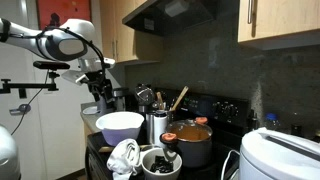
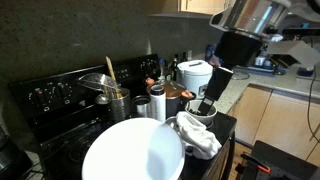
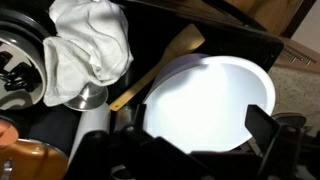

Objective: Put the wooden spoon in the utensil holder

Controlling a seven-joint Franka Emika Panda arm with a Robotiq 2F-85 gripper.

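Utensil holder: upright steel cylinder at frame centre, holding metal handles and a browner wooden utensil; steel pot to its right held orange contents. Wooden spoon: flat on the black stovetop, long axis diagonal, broad end upper right, handle lower left, between white cloth and white bowl. Gripper: fingers spread, holding nothing, above the bowl; bare stovetop beyond the spoon's head.

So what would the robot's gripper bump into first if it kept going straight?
Most likely the white bowl: in the wrist view the open gripper points right into it. The wooden spoon lies at the bowl's edge, off that line. How far is hard to tell.
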